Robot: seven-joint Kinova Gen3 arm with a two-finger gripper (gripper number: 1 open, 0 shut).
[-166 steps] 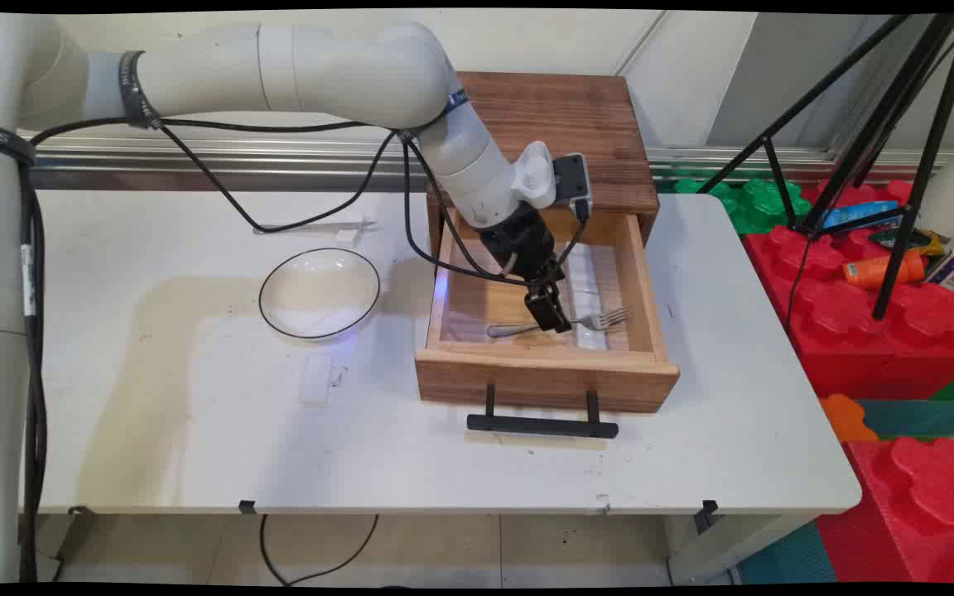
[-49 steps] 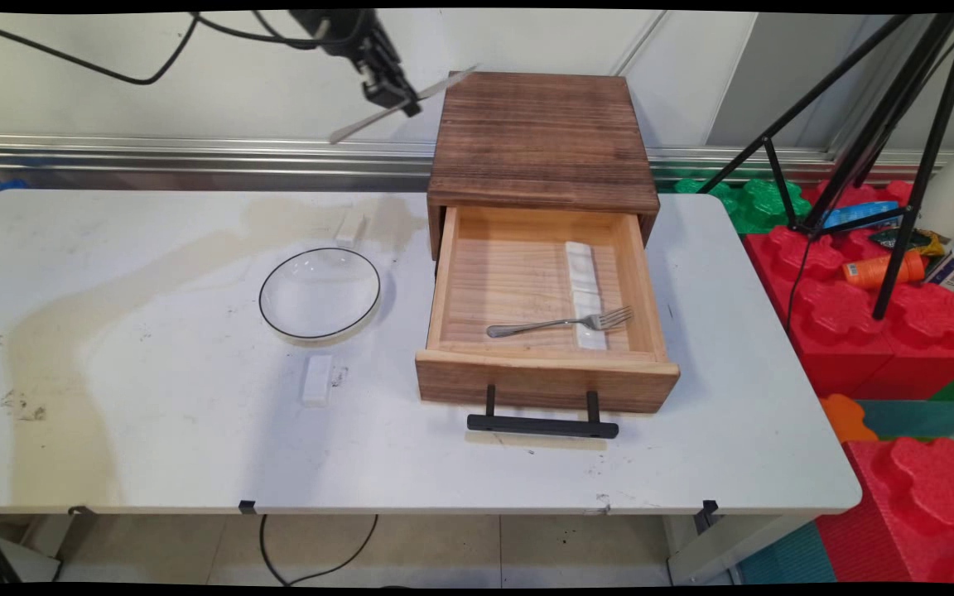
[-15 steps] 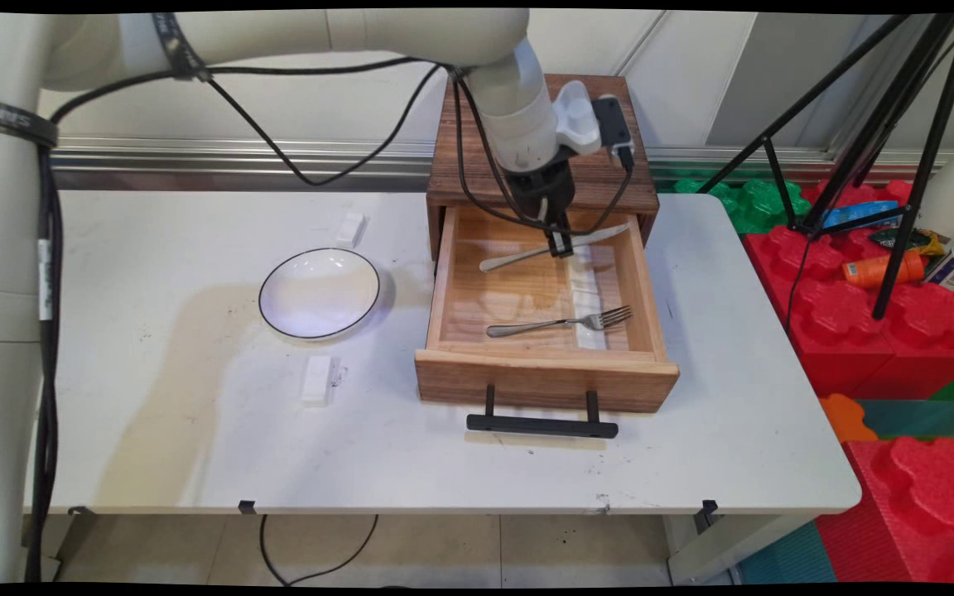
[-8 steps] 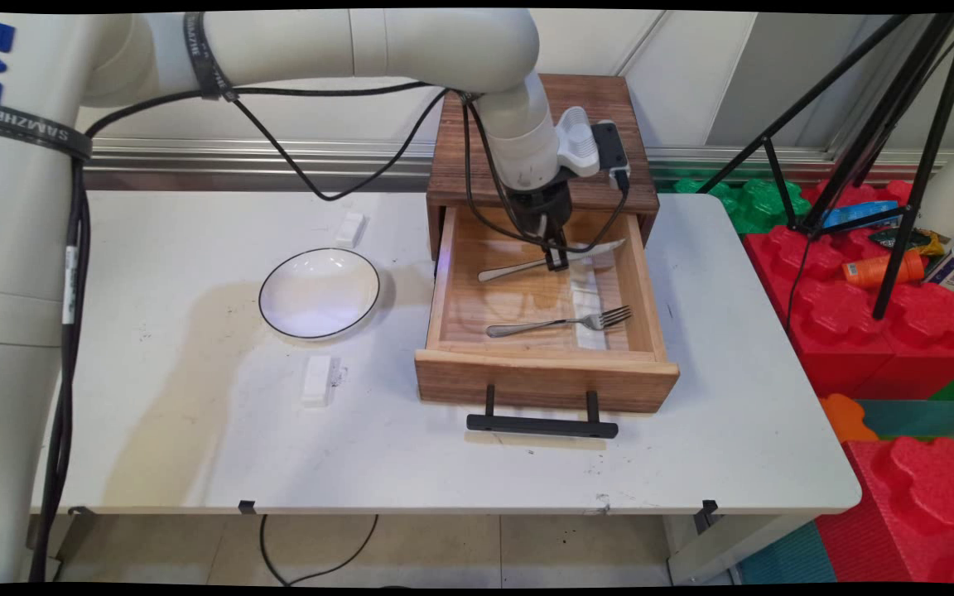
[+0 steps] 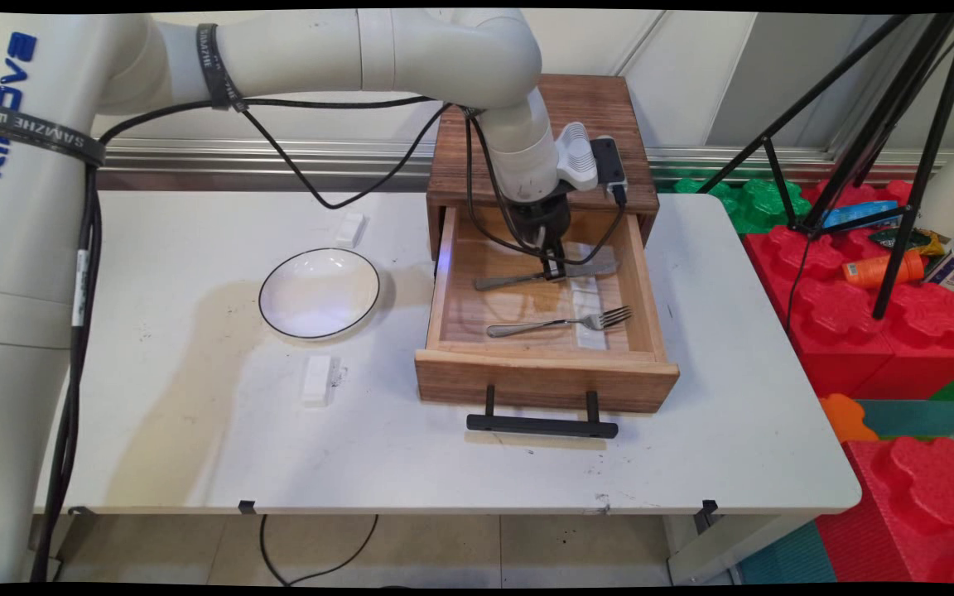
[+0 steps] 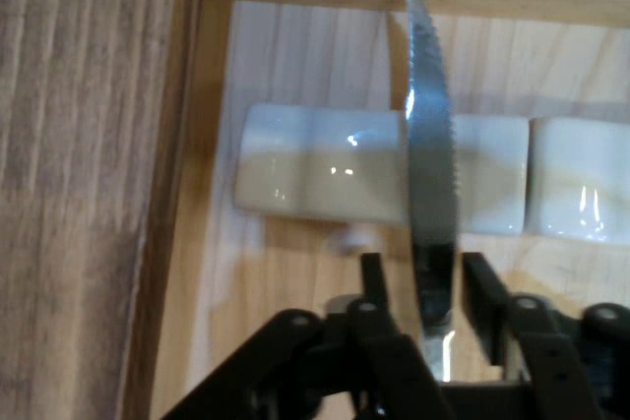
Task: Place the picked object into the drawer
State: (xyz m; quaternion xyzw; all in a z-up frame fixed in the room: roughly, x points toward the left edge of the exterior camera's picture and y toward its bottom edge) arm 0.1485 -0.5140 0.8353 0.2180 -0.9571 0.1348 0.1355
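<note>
You are seeing the gripper (image 5: 554,271) coming lower into the open drawer (image 5: 547,377) than it was half a second ago, and the knife (image 5: 539,276) is going from a raised, slanted pose to lying nearly level near the drawer's back edge. In the hand view the gripper (image 6: 428,277) is standing only narrowly parted, with a sliver of bare wood showing between one finger (image 6: 372,277) and the knife (image 6: 431,194), so it is looking as if the hold is being let go rather than kept. The serrated blade is crossing over the white rest (image 6: 315,179) and seems to be resting on it. That rest (image 5: 586,298) is running from back to front along the drawer's right side. The fork (image 5: 560,323) is lying as before near the drawer's front edge, its tines on the same rest and well apart from the knife. On the desk (image 5: 195,430) the plate (image 5: 262,290) is sitting left of the drawer, unmoved, with one small white block (image 5: 315,379) toward the desk's near edge and another (image 5: 351,228) toward its far edge
</note>
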